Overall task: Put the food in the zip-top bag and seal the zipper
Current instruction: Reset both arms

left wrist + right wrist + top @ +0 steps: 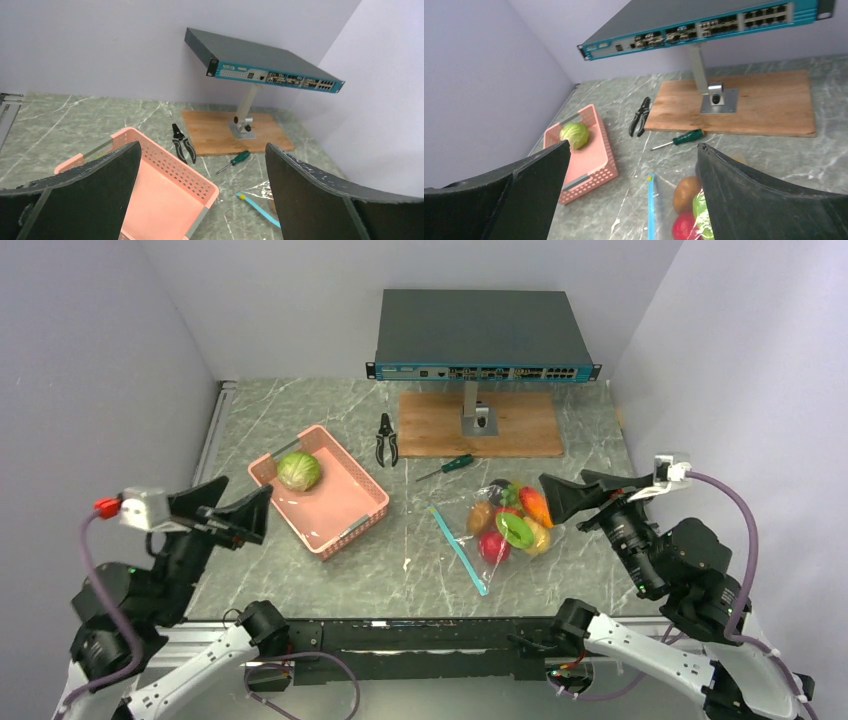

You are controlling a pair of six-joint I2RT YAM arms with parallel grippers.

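Top external view: we found the clear bag (512,528) lying on the desk (400,575) in front of the right arm, already bulging with several pieces of food in red, green, orange, yellow and brown. Its teal zipper (458,548) stretched along the bag's left edge, flat on the desk; we could not tell from any view whether it was pressed shut. One cabbage (298,471) sat well apart in the pink basket (345,505) on the left, so by our reckoning the filling was mostly, not wholly, done. The left pincer (247,502) hung by the basket's near side, its jaws spread wide with nothing between them. The right pincer (563,483) hovered at the bag's right edge, equally wide and empty. We judged that the cabbage had yet to be moved and the zipper yet to be run closed.
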